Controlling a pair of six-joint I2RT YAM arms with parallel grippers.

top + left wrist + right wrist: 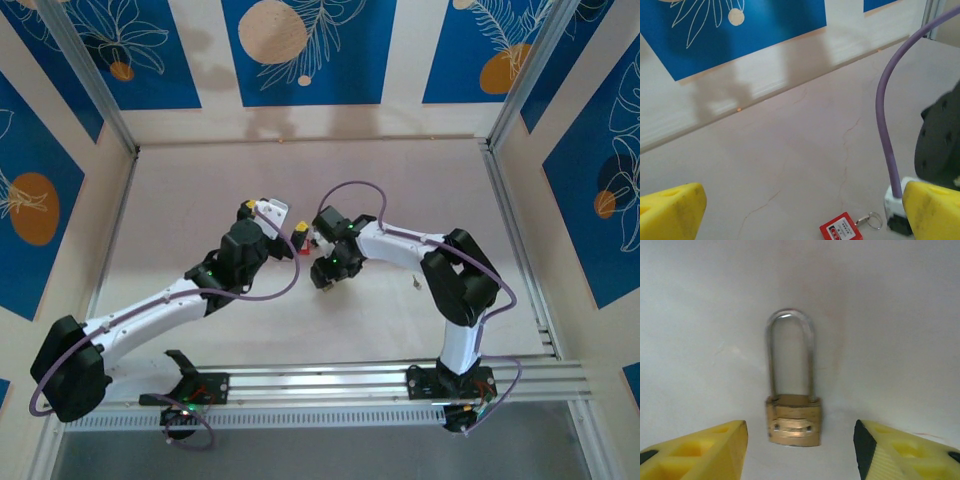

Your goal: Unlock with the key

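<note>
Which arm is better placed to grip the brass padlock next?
Right. The brass padlock sits centred between the open jaws of the right gripper, a finger on either side of its body. The left gripper, jaws wide, looks toward the red key fob instead.

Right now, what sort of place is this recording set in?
Probably a robot test cell in a lab: a pale table, aluminium rails fencing it, and blue patterned panels as walls.
</note>
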